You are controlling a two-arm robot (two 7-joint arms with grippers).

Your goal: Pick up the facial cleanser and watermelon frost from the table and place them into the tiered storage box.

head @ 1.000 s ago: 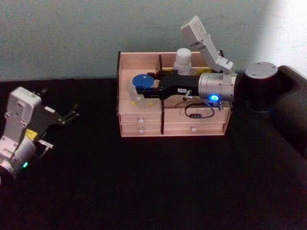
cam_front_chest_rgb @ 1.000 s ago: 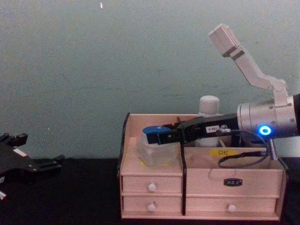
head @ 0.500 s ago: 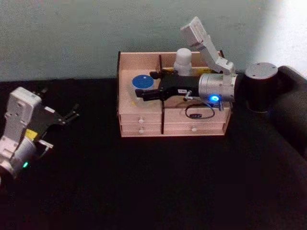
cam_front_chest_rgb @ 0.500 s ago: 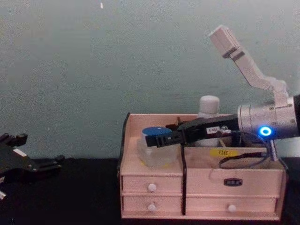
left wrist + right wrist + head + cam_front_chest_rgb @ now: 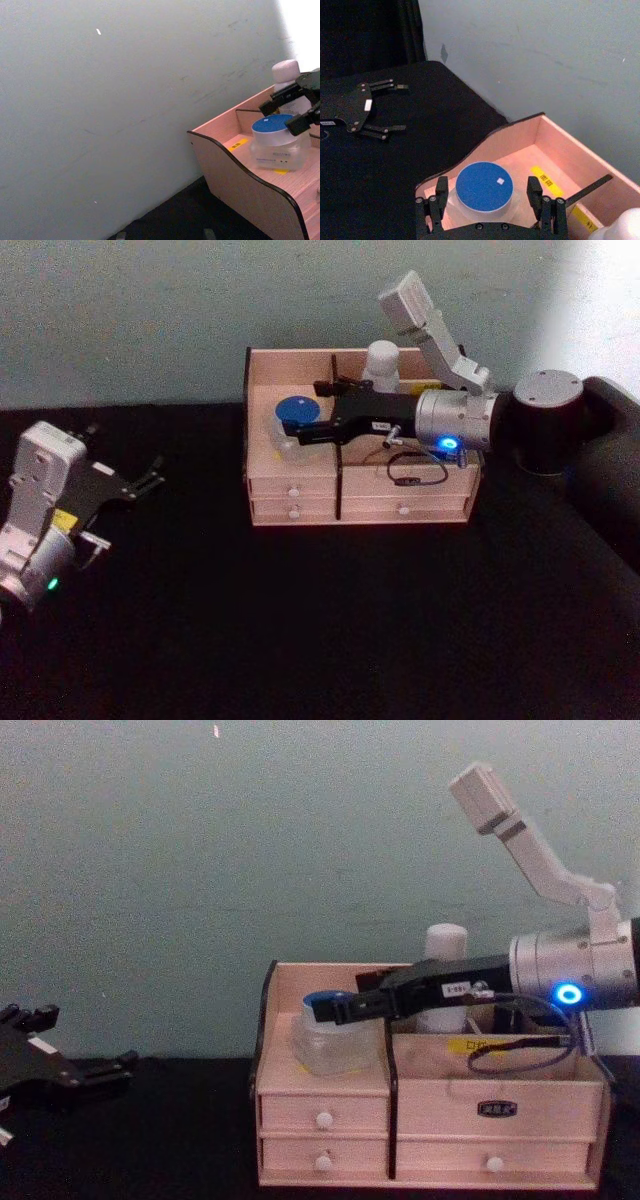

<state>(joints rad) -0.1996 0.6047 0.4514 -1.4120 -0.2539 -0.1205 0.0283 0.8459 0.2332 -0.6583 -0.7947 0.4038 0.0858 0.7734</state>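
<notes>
Right wrist view shows you the right gripper [image 5: 485,197] with fingers [image 5: 441,192] spread open either side of the watermelon frost [image 5: 484,186], which sits in the tiered storage box [image 5: 547,137]. Facial cleanser [image 5: 381,366] stands just behind them

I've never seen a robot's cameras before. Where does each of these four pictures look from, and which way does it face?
Head view: high up, looking down on the tiered storage box; both arms show.
Chest view: low, facing the box's front; right gripper reaches in.
Left wrist view: beside the box, facing the wall and watermelon frost.
Right wrist view: above the jar, its open fingers flank the blue lid; left gripper lies beyond.
All four share the jar.
</notes>
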